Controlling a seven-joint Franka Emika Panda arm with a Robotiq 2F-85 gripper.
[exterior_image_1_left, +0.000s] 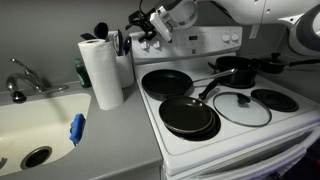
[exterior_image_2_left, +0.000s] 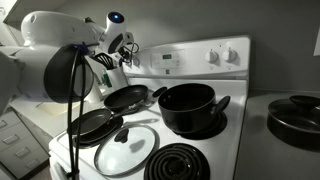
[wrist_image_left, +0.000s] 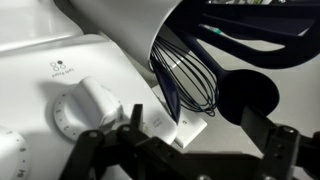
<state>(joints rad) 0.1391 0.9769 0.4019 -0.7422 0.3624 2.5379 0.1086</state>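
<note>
My gripper (exterior_image_1_left: 150, 28) hangs open and empty over the back left corner of the white stove (exterior_image_1_left: 250, 135), right by a white utensil holder (exterior_image_1_left: 124, 66). In the wrist view the gripper (wrist_image_left: 198, 122) has its two black fingers spread apart with nothing between them. Just ahead of it lies the tilted rim of the holder (wrist_image_left: 130, 25) with a dark wire whisk (wrist_image_left: 185, 75) sticking out. A white stove knob (wrist_image_left: 85, 105) is to the left. In an exterior view the gripper (exterior_image_2_left: 118, 50) is above the holder (exterior_image_2_left: 108, 80).
A paper towel roll (exterior_image_1_left: 102, 70) stands beside the holder. Two black frying pans (exterior_image_1_left: 166, 82) (exterior_image_1_left: 190, 115), a glass lid (exterior_image_1_left: 241, 108) and a black pot (exterior_image_2_left: 188, 105) occupy the burners. A sink (exterior_image_1_left: 30, 125) with a blue sponge (exterior_image_1_left: 77, 128) is on the counter.
</note>
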